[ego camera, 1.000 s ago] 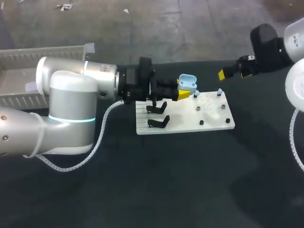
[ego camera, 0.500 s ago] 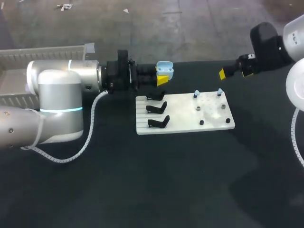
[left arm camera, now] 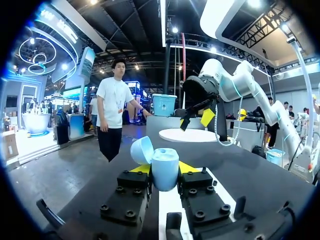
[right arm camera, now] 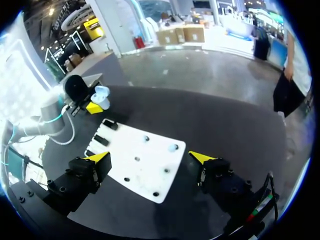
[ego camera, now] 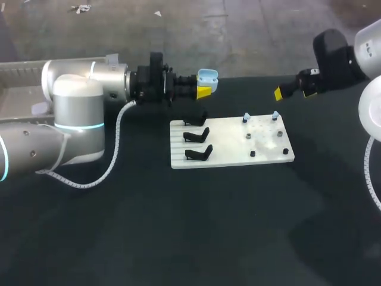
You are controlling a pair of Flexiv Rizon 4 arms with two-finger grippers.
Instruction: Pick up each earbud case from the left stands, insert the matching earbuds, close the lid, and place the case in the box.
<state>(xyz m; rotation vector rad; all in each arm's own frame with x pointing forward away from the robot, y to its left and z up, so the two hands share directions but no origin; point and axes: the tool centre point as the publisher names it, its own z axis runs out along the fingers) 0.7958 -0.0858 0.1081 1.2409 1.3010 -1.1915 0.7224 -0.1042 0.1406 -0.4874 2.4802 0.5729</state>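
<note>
I've drawn my left tool (ego camera: 203, 91), clamped on the open case (ego camera: 207, 75), back upper-left; earbuds (ego camera: 246, 116) uninserted; right tool (right arm camera: 150, 158) gapes empty.

Pale-blue earbud case (ego camera: 207, 76), lid open, clamped in left gripper (left arm camera: 165, 169).

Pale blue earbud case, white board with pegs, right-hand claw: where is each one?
Pale blue plastic earbud case (left arm camera: 164, 169): left wrist view, on its rounded body.
White flat rectangular board (ego camera: 229, 144): head view, on a bare middle patch.
Right claw (right arm camera: 149, 158): right wrist view, midway between its yellow tips.
</note>
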